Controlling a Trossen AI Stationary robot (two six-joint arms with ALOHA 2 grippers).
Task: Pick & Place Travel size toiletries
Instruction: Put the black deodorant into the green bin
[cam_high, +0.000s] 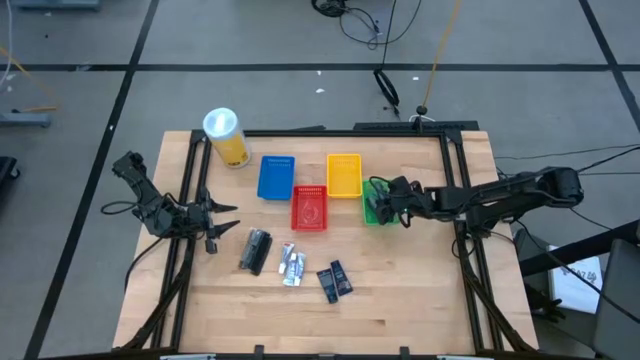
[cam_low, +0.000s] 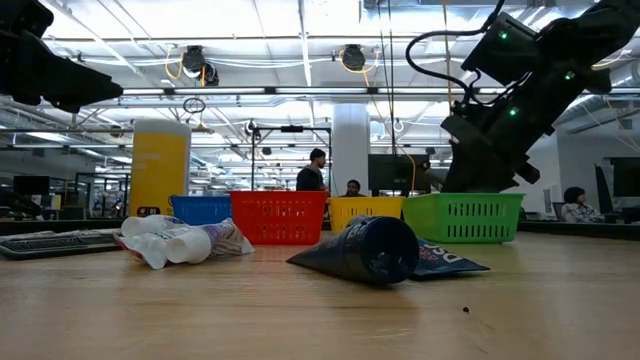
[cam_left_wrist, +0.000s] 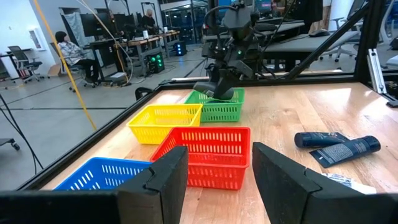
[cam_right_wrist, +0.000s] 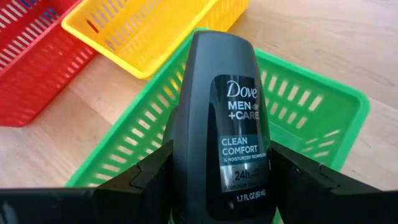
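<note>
Right pincer (cam_right_wrist: 214, 171): closed on a dark grey deodorant stick (cam_right_wrist: 217, 118), held over the green basket (cam_right_wrist: 311, 112).

Stick upright between both fingers, label outward, above the basket's open inside; yellow basket (cam_high: 344, 174), red basket (cam_high: 309, 207) and blue basket (cam_high: 275, 177) stand alongside. Best practice, by judgement: lower until the base nears the basket floor, keep clear of the rim, then part the fingers slowly so the stick does not topple out. Left pincer (cam_high: 213, 222): open, waiting at the tabletop's (cam_high: 420, 290) left edge. Remaining on the tabletop: white tubes (cam_high: 292, 264), dark packets (cam_high: 335, 280), another grey piece (cam_high: 256, 250).
</note>
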